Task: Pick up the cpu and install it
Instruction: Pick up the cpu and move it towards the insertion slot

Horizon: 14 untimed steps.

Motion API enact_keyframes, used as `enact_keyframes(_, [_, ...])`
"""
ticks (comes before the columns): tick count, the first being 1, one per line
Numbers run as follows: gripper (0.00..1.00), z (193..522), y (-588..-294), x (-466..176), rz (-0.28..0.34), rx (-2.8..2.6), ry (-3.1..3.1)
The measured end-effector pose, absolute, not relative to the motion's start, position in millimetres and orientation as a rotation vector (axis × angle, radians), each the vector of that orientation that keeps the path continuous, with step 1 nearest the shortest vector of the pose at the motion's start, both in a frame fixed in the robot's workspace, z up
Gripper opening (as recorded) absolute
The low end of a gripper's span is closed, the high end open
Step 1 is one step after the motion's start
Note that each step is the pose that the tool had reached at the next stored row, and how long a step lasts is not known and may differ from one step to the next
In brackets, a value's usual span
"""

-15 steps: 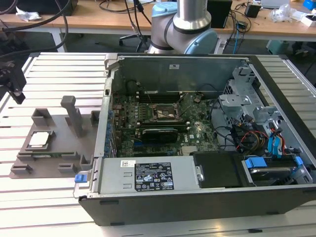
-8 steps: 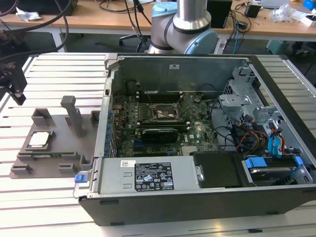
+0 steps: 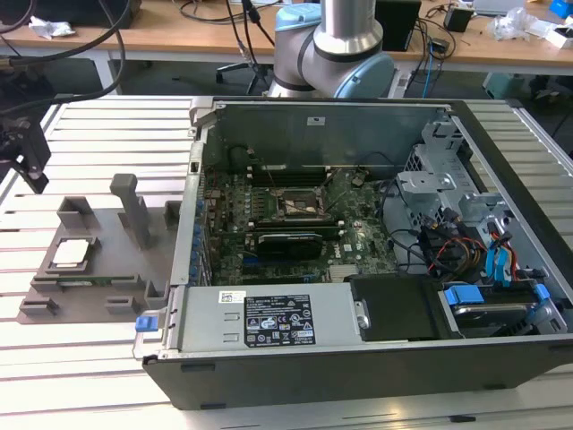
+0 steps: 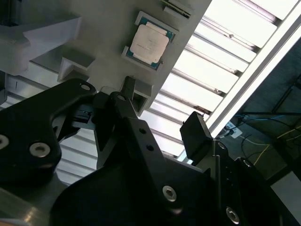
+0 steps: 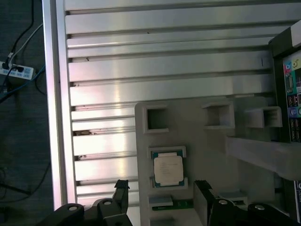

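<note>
Silver-topped small square cpu (image 3: 73, 253) lies flat in a recess of the grey plastic fixture tray (image 3: 112, 273), lower left of the frame, at the exterior view's left. Tray sits on the slatted aluminium table (image 3: 98, 125). Black two-finger gripper (image 3: 29, 166) hangs at upper left of that frame, above the tray and apart from the chip. In both wrist views the gripper (image 5: 161, 186) (image 4: 162, 108) has its fingers (image 5: 121, 188) spread wide, grasping nothing, with the cpu (image 5: 168, 169) (image 4: 149, 40) seated in the tray beyond them. Open black computer case (image 3: 358, 381) fills centre and right; a square black-and-metal socket frame (image 3: 300, 208) sits on its green motherboard (image 3: 354, 235).
</note>
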<state>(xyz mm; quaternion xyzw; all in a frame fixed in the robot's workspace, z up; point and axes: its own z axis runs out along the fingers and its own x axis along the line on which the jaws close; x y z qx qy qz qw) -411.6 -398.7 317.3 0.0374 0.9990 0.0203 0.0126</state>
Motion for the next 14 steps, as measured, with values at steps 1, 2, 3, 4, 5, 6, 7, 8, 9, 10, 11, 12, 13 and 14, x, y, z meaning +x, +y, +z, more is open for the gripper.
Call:
enact_keyframes(1, [0.66,317.0,-398.7,-411.6,0.063,0.117,3.114])
enact_keyframes(2, [0.66,316.6,-398.7,-411.6,0.063,0.116,3.114])
enact_keyframes(3, [0.66,315.9,-398.7,-411.6,0.063,0.116,3.114])
enact_keyframes(4, [0.66,315.2,-398.7,-411.6,0.063,0.116,3.114])
enact_keyframes(5, [0.66,314.6,-398.7,-411.6,0.063,0.117,3.114])
enact_keyframes(6, [0.66,314.3,-398.7,-411.6,0.063,0.116,3.114])
enact_keyframes(7, [0.66,313.7,-398.7,-411.6,0.063,0.117,3.114])
enact_keyframes(8, [0.66,313.2,-398.7,-411.6,0.063,0.117,3.114])
enact_keyframes(9, [0.66,312.8,-398.7,-411.6,0.063,0.116,3.114])
enact_keyframes(10, [0.66,312.3,-398.7,-411.6,0.063,0.116,3.114])
enact_keyframes(11, [0.66,311.4,-398.7,-411.5,0.063,0.116,3.114])
enact_keyframes(12, [0.66,311.1,-398.7,-411.5,0.062,0.116,3.114])
enact_keyframes(13, [0.66,310.8,-398.7,-411.5,0.062,0.116,3.114])
enact_keyframes(14, [0.66,310.3,-398.7,-411.5,0.062,0.116,3.114])
